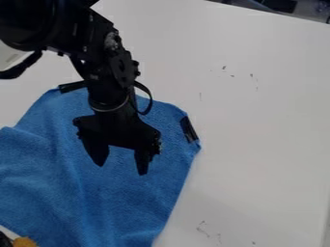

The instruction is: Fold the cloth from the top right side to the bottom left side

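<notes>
White table (270, 120) with small dark marks (203, 228), yellow-orange thing (24, 242) at lower left, dark items (280, 5) beyond table's far edge

1. From where I stand, there's one fixed camera, set above the white table (258, 120) and looking down at a slant
2. It faces across the tabletop, so the table's far edge slopes through the top right corner, with a dark strip of the room beyond
3. The robot arm (103, 53) enters at the upper left and looms large, close to the lens
4. It's near enough that the blue cloth (97, 207) runs past the left and bottom borders
</notes>
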